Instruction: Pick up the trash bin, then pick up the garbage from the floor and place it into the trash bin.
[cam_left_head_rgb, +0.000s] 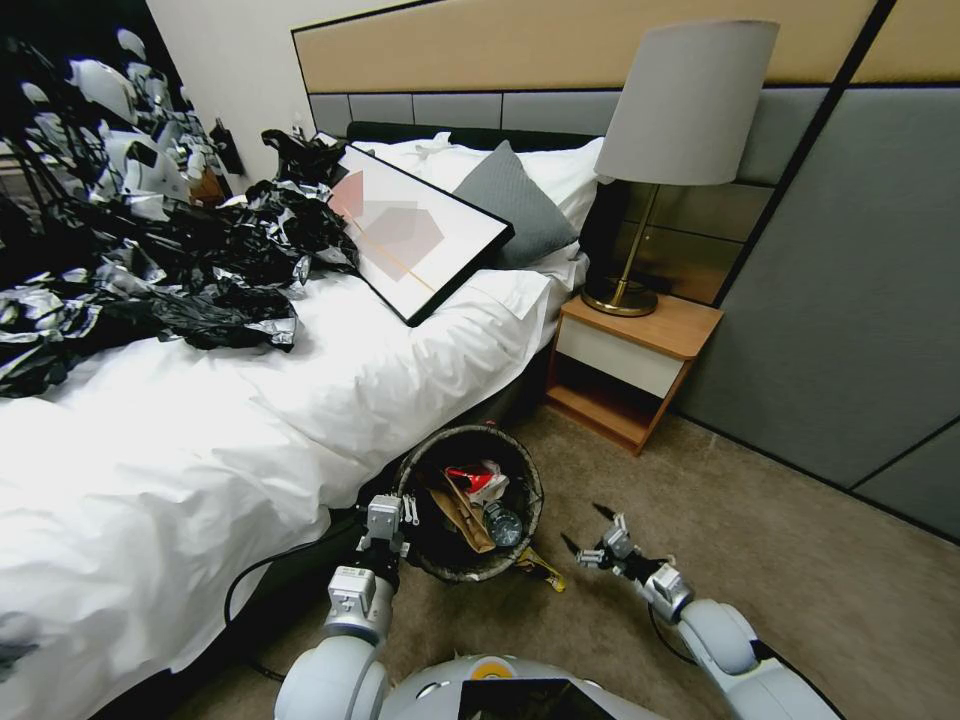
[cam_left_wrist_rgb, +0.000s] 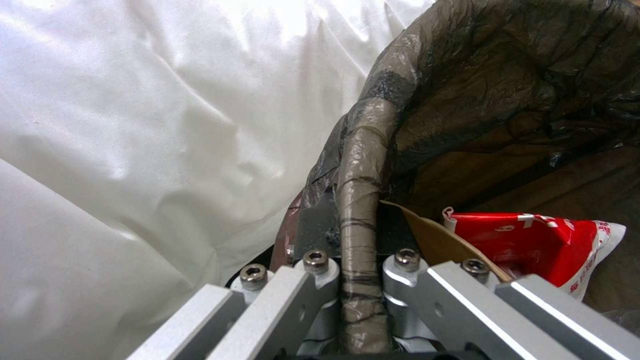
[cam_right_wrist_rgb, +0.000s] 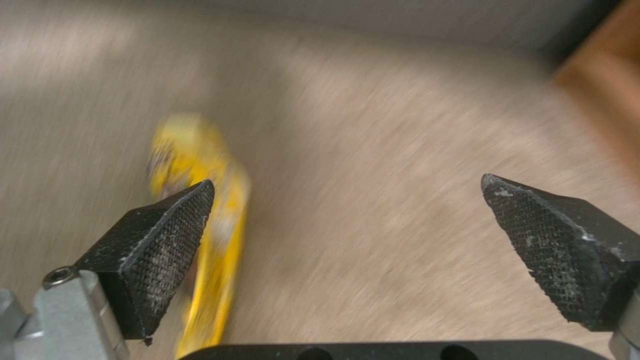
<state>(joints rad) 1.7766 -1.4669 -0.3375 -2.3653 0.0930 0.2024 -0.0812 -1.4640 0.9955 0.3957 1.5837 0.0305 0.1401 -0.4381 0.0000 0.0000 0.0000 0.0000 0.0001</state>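
Note:
The trash bin (cam_left_head_rgb: 520, 468), with a dark bag over its rim, hangs beside the bed. My left gripper (cam_left_head_rgb: 392, 515) is shut on its left rim (cam_left_wrist_rgb: 360, 200). Inside lie a red-and-white wrapper (cam_left_head_rgb: 470, 478), a brown paper piece (cam_left_head_rgb: 462, 515) and a small clear bottle (cam_left_head_rgb: 503, 524). The red-and-white wrapper (cam_left_wrist_rgb: 533, 245) lies just past the gripped rim in the left wrist view. A yellow snack wrapper (cam_left_head_rgb: 541, 568) lies on the carpet beside the bin. My right gripper (cam_left_head_rgb: 586, 530) is open just right of the yellow wrapper (cam_right_wrist_rgb: 213, 220), above the carpet.
The white bed (cam_left_head_rgb: 250, 420) with black plastic sheeting (cam_left_head_rgb: 180, 270) and a framed picture (cam_left_head_rgb: 415, 235) is left of the bin. A wooden nightstand (cam_left_head_rgb: 630, 365) with a lamp (cam_left_head_rgb: 660, 140) stands behind. Bare carpet (cam_left_head_rgb: 800, 560) lies to the right. A black cable (cam_left_head_rgb: 260, 575) runs by the bed.

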